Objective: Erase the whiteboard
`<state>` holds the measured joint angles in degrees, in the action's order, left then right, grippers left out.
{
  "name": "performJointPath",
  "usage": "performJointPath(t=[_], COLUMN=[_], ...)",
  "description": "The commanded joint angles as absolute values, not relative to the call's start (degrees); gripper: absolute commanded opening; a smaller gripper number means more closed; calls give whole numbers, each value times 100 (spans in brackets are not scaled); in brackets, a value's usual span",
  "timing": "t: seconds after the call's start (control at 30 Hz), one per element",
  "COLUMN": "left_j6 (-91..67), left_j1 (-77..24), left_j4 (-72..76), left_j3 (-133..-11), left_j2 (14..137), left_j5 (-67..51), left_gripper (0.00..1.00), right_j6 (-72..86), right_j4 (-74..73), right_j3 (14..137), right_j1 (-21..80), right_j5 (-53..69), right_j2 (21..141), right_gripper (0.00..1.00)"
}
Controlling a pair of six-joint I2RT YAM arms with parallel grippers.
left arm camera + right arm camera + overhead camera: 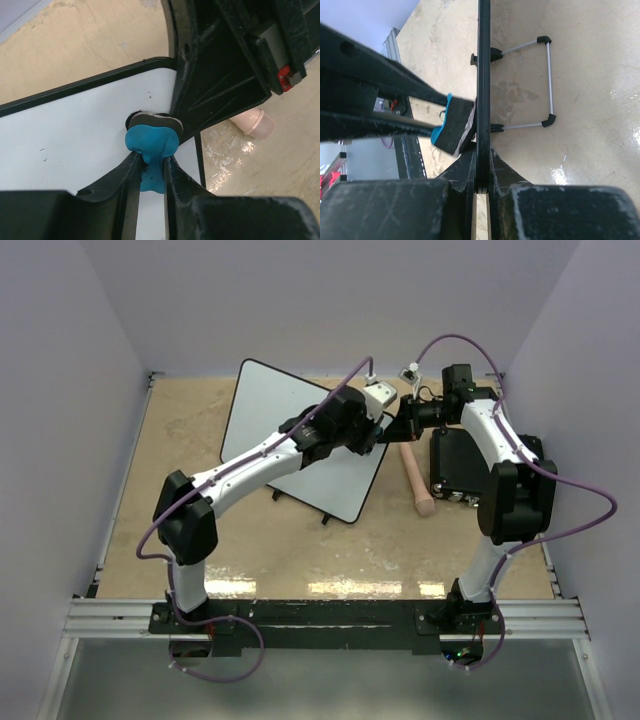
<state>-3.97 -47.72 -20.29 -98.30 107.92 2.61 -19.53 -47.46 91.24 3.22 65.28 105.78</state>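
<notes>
The whiteboard [265,405], one only, stands tilted on the table [180,440] on its wire stand [549,80]. Its right rim is clamped between the fingers of the right pincer [482,155]. The left pincer [152,161] is closed on one blue eraser [150,140], whose dark pad presses the white face just beside the right pincer. One black box [455,465] lies behind the right pincer, under that arm. One pale handle [417,478] lies just below it. Two arms: the left stretches forward and rightward across the board; the right, elbow raised, folds back leftward, so the pincers nearly meet.
</notes>
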Motion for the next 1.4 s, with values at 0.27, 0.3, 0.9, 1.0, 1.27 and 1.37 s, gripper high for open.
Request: performJointPath(t=[0.27, 0.3, 0.9, 1.0, 1.27, 1.37], left_j6=[562, 684, 370, 369, 475, 763], left_j1=[-2016, -1830, -4393, -4886, -3571, -2613], left_j4=[-1916, -1916, -897, -861, -1203, -1345], left_j3=[-8957, -8956, -7558, -7953, -8358, -8403], left_j2=[10169, 10195, 9447, 9887, 9932, 9835], left_j5=[932, 897, 422, 615, 528, 510], left_gripper=[0, 0, 0, 0, 0, 0], right_j6=[-2593, -2601, -2119, -2021, -2162, -2189], right_j4=[-4562, -4579, -4131, -4069, -4245, -4254], right_j3=[9264, 9264, 9009, 8912, 8930, 8903], right_j1=[475, 475, 475, 475, 475, 483], right_j5=[6636, 6636, 6671, 6680, 6583, 6557], right_j2=[10371, 10380, 10222, 10169, 10143, 10116], right_gripper=[0, 0, 0, 0, 0, 0])
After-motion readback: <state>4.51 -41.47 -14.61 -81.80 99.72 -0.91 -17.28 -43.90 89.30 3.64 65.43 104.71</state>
